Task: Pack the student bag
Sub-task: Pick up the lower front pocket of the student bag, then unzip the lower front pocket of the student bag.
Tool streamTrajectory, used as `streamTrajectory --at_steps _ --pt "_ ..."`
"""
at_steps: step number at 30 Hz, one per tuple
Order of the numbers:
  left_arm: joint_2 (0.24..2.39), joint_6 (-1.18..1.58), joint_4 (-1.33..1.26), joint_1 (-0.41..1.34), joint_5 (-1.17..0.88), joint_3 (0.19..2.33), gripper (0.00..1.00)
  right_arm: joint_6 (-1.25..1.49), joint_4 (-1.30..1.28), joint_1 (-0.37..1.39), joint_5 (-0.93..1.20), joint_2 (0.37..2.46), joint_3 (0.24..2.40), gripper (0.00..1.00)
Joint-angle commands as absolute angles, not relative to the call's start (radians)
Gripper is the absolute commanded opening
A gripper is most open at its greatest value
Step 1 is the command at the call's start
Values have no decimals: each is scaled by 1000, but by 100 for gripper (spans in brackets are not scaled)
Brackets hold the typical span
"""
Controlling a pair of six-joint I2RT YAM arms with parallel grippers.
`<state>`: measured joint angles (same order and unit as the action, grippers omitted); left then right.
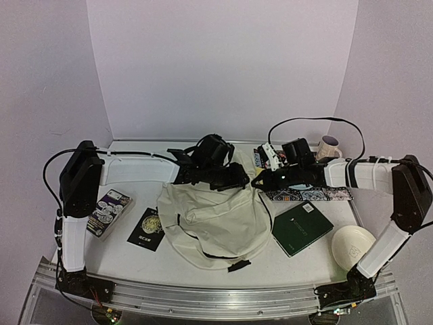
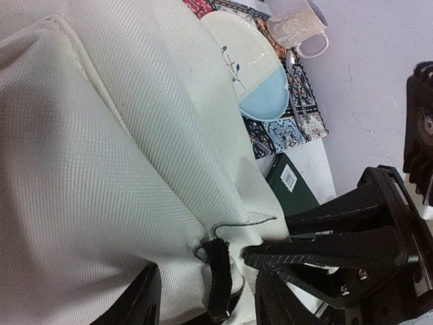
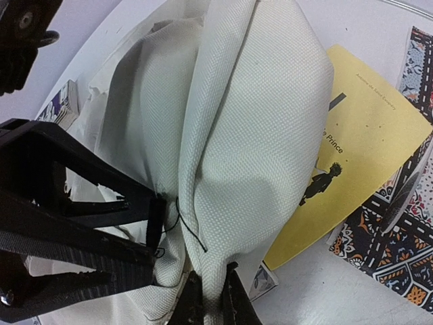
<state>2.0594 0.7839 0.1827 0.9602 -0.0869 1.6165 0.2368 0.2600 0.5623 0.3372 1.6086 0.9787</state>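
The student bag [image 1: 213,220], cream fabric with black zipper lines, lies slumped mid-table. Both grippers meet at its far top edge. My left gripper [image 1: 233,179] is open, its fingers astride the fabric, with a short black strap tab [image 2: 218,277] and a loose black thread between them. My right gripper [image 1: 260,181] is shut on a raised fold of the bag's fabric [image 3: 230,156], pinched between its fingertips [image 3: 193,305]. The right gripper's black fingers [image 2: 331,250] show in the left wrist view, just right of the tab. The bag's opening is hidden.
A yellow book [image 3: 358,142] lies under the bag's edge beside a patterned mat [image 1: 308,194] holding a white-and-blue plate [image 2: 254,74] and a mug [image 1: 329,147]. A green book [image 1: 302,228] and white dish [image 1: 353,244] lie right. A card box [image 1: 108,210] and black booklet [image 1: 147,229] lie left.
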Motion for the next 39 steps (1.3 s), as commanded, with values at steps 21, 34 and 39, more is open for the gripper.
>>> streamTrajectory --at_steps 21,34,39 --pt "1875 801 69 951 -71 1401 0 228 236 584 250 1511 1022 0" --pt "1597 808 122 913 119 1087 0 244 202 574 162 1515 1062 0" --pt "1514 819 198 910 192 986 0 244 188 561 166 1522 1090 0"
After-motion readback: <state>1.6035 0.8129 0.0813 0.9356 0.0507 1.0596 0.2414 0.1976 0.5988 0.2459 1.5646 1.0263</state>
